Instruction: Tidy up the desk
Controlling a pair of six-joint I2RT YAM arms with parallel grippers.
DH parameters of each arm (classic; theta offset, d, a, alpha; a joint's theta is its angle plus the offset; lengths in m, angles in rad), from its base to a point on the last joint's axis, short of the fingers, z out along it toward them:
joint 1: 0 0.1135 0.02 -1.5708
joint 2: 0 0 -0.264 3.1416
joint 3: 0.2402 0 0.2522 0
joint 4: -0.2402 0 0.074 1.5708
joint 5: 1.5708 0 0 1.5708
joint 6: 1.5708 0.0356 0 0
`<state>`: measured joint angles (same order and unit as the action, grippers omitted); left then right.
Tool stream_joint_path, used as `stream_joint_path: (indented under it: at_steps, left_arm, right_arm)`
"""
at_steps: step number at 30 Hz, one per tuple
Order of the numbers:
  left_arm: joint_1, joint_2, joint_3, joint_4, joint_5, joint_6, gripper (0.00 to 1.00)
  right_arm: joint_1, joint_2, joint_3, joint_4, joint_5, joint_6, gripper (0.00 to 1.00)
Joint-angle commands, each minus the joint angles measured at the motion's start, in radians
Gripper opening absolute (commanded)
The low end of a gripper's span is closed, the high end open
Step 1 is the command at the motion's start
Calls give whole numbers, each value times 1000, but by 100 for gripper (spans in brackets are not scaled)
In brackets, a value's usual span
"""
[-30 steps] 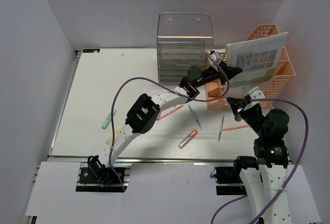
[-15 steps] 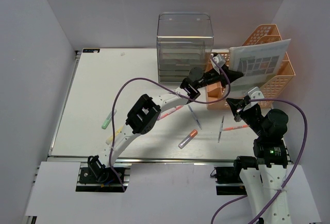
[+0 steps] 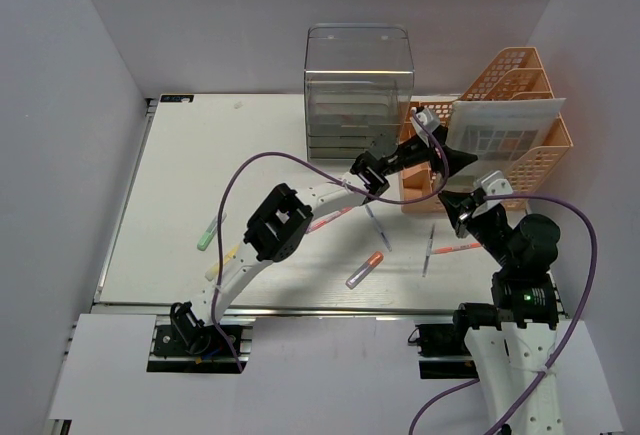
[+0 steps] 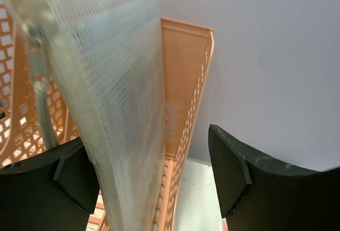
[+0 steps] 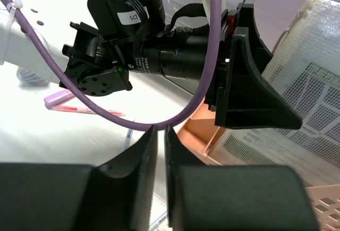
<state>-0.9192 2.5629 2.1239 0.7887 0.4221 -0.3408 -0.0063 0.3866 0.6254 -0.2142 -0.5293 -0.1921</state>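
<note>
The tabletop [image 3: 200,175] was a broad, flat white rectangle with a metal rail [image 3: 300,308] along its near edge. Its left half lay mostly bare. A green highlighter [image 3: 207,235] sat toward the near left, while an orange-capped marker [image 3: 365,269] and a few thin pens were scattered around the near middle. A clear drawer box [image 3: 358,85] stood at the far edge, and an orange mesh rack [image 3: 545,160] stood in the far right corner.

The left tool [image 3: 443,160] was raised off the tabletop and reached over that far right corner at the rack. Its fingers [image 4: 255,178] were spread wide. A pale mesh pouch [image 3: 505,125] stood in the rack between them, leaning on one finger and clear of the other.

The right tool [image 5: 160,133] hung above the tabletop just in front of the rack, near the right edge. It was all but closed, with only a thin slit showing and nothing in it.

The rack and the right arm hid the tabletop's right edge. From the left wrist the pouch was a blur, and I could not make out what the drawers held.
</note>
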Motion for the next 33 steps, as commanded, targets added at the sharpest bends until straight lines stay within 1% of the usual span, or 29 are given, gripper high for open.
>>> stream_joint_path:
  at_steps: [1,4,5,7,8,9,10,11,13,14,15,16,17,18,19,20,21,22,23,24,25,26,27,28,29,30,31,32,33]
  left_arm:
    - [-12,-148,-4,1,-58,-3,84]
    - [-12,-226,-62,-11,-106,-1,85]
    - [-12,-253,-115,-20,-117,5,85]
    - [-12,-355,-191,-42,-164,14,85]
    - [-12,-392,-281,-45,-184,17,85]
    - [-12,-470,-324,-51,-227,16,85]
    - [-12,-512,-372,-52,-250,16,85]
    - [-12,-545,-453,-63,-275,14,85]
    - [-12,-659,-514,-132,-354,8,84]
    - [-12,-696,-575,-159,-373,8,81]
    - [-12,-772,-603,-240,-402,2,79]
    - [-12,-812,-626,-285,-474,-15,74]
    - [-12,-854,-651,-342,-489,-35,64]
    - [-3,-898,-712,-433,-500,-55,54]
    - [8,-1000,-755,-468,-511,-94,31]
    - [8,-1061,-804,-524,-523,-107,25]
    - [8,-1119,-906,-551,-537,-110,19]
    - [8,-1239,-953,-584,-572,-124,12]
    - [8,-1300,-996,-677,-592,-139,1]
    - [8,-1360,-1060,-737,-615,-153,0]
    - [8,-1418,-1088,-782,-644,-187,0]
    - [8,-1534,-1117,-915,-689,-204,0]
    - [8,-1593,-1166,-969,-710,-220,14]
    - [8,-1704,-1189,-1015,-732,-259,28]
    - [8,-1760,-1211,-1093,-764,-276,39]
    - [8,-1811,-1229,-1130,-779,-291,52]
    - [8,-1858,-1258,-1169,-796,-331,59]
    - [8,-1942,-1271,-1242,-819,-348,66]
    - [8,-1977,-1279,-1279,-832,-377,75]
  right_arm:
    - [-1,-28,28,10,-15,-9,20]
    - [0,-40,56,-13,-18,-20,39]
    - [0,-43,68,-34,-26,-29,46]
    - [0,-63,77,-54,-47,-35,55]
    - [0,-72,85,-66,-54,-36,56]
    - [0,-92,85,-71,-60,-36,56]
    - [0,-100,86,-71,-70,-36,58]
    - [0,-106,89,-73,-72,-32,58]
    - [0,-109,106,-85,-77,-18,58]
    - [0,-104,114,-93,-77,-14,58]
    - [0,-92,129,-112,-75,-7,58]
    - [0,-81,137,-125,-72,-3,58]
    - [0,-74,142,-132,-72,0,57]
    - [-1,-55,146,-146,-75,5,53]
    - [0,-45,148,-155,-92,6,40]
    - [0,-23,149,-162,-107,6,33]
    - [0,-9,149,-169,-163,16,27]
    - [0,10,151,-174,-190,19,17]
    - [0,59,151,-177,-214,32,15]
    - [2,87,151,-175,-262,49,14]
    - [3,119,151,-165,-280,81,14]
    - [2,177,151,-154,-294,103,15]
    - [5,205,152,-146,-323,117,18]
    - [5,236,158,-130,-334,132,26]
    - [5,285,161,-117,-339,143,29]
    - [3,307,165,-105,-333,151,32]
    - [5,326,168,-91,-331,163,40]
    - [32,363,174,-61,-330,183,43]
    - [40,379,177,-50,-324,212,48]
